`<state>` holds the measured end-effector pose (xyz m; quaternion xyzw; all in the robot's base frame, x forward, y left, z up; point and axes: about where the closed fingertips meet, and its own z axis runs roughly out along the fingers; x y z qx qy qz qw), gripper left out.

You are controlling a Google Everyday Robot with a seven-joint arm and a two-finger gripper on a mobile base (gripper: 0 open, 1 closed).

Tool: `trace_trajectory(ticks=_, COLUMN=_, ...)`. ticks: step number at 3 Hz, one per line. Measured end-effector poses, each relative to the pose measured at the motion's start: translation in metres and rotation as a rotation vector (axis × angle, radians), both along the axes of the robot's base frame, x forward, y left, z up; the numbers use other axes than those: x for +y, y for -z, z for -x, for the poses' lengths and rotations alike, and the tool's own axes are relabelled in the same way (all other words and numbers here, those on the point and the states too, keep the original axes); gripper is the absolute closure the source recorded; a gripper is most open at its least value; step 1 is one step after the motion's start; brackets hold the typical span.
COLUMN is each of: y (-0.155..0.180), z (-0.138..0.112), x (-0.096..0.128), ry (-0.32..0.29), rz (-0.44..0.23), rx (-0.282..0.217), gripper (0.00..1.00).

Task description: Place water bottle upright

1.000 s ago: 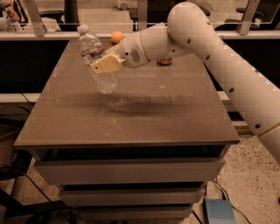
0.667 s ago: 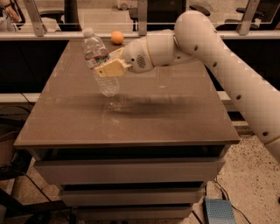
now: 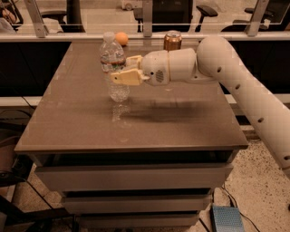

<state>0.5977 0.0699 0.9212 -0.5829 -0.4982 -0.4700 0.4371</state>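
Water bottle (image 3: 113, 56) now straighter, clasped by gripper (image 3: 120, 68) over table (image 3: 181, 124)

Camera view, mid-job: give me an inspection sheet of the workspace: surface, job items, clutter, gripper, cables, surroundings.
Surface: brown tabletop on a drawer cabinet.
Job's things: water bottle roughly upright, cap up, base close to the tabletop; contact cannot be told.
Clutter: copper can and orange at the far edge, both apart from the bottle.
Grippers: gripper over the table's left-centre, jaws closed on the bottle's middle.
Cables: a dark cable on the floor beside a blue box.
Surroundings: office chair beyond a rail.
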Motion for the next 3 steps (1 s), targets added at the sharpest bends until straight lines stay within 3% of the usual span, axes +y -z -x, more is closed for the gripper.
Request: trace_trajectory(ticks=3, y=0.013, z=-0.002, x=-0.003, ry=-0.005, rz=-0.001, rx=0.041, gripper=1.0)
